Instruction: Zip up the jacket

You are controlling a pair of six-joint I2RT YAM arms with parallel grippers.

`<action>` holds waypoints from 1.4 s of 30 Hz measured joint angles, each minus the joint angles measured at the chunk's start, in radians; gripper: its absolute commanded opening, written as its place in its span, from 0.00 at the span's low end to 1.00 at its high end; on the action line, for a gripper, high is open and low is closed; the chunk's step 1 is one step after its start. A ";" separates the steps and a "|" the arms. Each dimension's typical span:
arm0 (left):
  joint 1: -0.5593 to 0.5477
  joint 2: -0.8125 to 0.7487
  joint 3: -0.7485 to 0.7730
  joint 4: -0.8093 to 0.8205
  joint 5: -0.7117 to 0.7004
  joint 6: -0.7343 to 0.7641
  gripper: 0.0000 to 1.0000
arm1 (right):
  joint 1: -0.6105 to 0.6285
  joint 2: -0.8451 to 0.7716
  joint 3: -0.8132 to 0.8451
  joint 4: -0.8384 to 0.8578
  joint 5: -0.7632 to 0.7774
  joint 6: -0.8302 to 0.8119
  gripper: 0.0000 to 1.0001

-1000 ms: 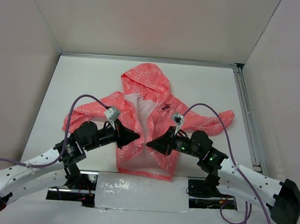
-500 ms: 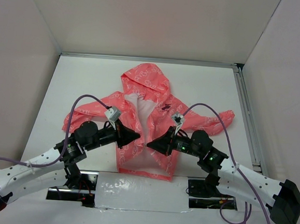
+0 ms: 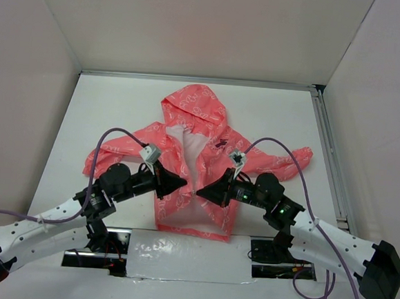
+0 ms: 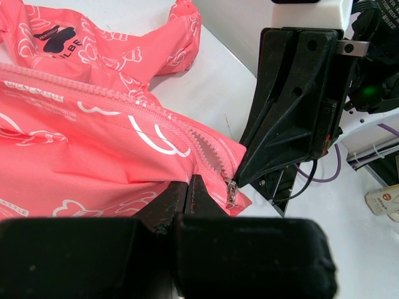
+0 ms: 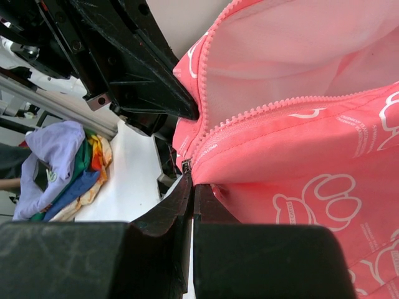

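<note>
The coral-pink jacket (image 3: pixel 192 114) lies flat on the white table with its hood at the far end. Its front is parted above the middle, showing pale lining. My two grippers meet tip to tip at the zipper, halfway down the front. The left gripper (image 3: pixel 184 183) is shut on the edge of the jacket's (image 4: pixel 93 143) front panel, beside the zipper teeth. The right gripper (image 3: pixel 199 189) is shut at the small metal zipper slider (image 5: pixel 186 166), with jacket (image 5: pixel 312 174) fabric draped over one finger. In the left wrist view the slider (image 4: pixel 232 189) hangs just under the right gripper's tip.
White walls close in the table on three sides. A metal rail (image 3: pixel 327 146) runs along the right edge. Purple cables (image 3: pixel 115 132) loop above both arms. A heap of coloured cloths (image 5: pixel 62 162) lies off the table beyond the near edge.
</note>
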 measured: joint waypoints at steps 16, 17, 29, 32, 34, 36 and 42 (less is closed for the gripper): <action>0.003 0.008 -0.035 0.077 0.045 0.039 0.00 | -0.014 0.049 0.015 -0.003 -0.051 0.019 0.00; 0.003 0.006 -0.039 0.082 0.046 0.045 0.00 | -0.015 0.048 0.015 -0.003 -0.051 0.023 0.00; 0.005 -0.014 -0.105 0.156 0.094 0.067 0.00 | -0.032 0.018 0.015 0.004 -0.053 0.038 0.00; 0.006 -0.031 -0.127 0.190 0.119 0.073 0.00 | -0.032 0.021 0.015 0.005 -0.069 0.038 0.00; 0.006 -0.041 -0.135 0.199 0.138 0.076 0.00 | -0.032 0.028 0.015 0.006 -0.080 0.038 0.00; 0.006 -0.042 -0.135 0.204 0.154 0.078 0.00 | -0.032 0.035 0.015 0.007 -0.091 0.037 0.00; 0.007 0.002 -0.133 0.209 0.187 0.076 0.17 | -0.034 0.060 0.015 0.007 -0.105 0.034 0.00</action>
